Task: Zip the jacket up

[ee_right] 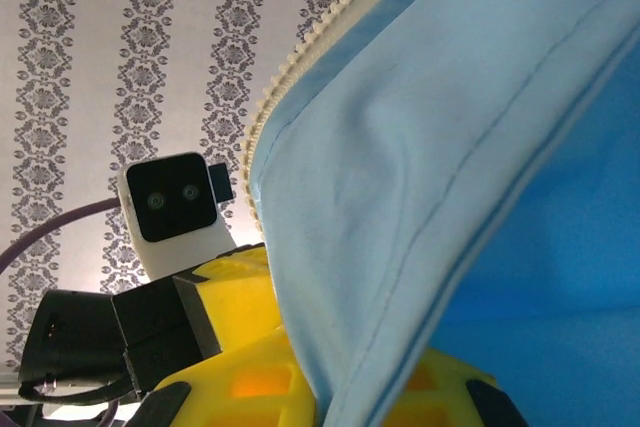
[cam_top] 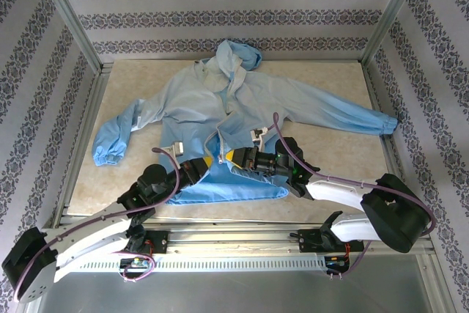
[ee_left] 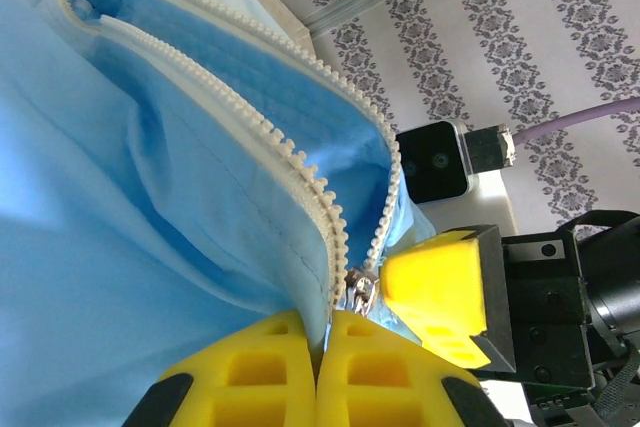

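Jacket lies on table; left hand and right hand both pinch its zipper edge.

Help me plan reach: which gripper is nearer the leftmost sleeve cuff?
Left. The left gripper grips the jacket right of the cuff; the right gripper sits farther right.

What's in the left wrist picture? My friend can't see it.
The left gripper pinches a thin light-blue windbreaker jacket at the bottom of its open whitish zipper, whose two toothed rows spread apart. The right gripper sits beside the metal slider.
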`<state>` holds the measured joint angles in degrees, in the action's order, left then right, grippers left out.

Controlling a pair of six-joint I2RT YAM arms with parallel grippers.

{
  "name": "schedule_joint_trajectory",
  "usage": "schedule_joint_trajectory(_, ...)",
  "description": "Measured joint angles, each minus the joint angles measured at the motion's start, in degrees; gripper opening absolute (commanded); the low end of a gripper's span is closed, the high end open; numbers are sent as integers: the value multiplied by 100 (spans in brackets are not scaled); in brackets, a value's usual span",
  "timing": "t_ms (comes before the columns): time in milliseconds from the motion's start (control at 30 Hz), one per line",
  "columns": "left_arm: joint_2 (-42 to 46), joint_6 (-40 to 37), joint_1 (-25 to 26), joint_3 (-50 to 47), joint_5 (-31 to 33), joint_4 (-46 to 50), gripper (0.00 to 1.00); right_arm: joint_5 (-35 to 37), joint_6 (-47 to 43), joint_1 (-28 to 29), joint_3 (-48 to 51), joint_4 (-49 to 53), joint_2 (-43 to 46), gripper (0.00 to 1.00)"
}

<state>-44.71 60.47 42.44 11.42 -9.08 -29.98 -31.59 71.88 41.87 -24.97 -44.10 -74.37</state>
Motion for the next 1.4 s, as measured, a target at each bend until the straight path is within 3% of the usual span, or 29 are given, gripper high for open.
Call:
schedule_joint_trajectory(400, -507, 2, -236, 13, -686, -789, 0, -79, 0, 0, 0, -9, 0, 0)
schedule_joint_trajectory(1400, -894, 391, -549, 13, -1025, -1471, 0, -87, 2, 0, 0, -42, -2, 0)
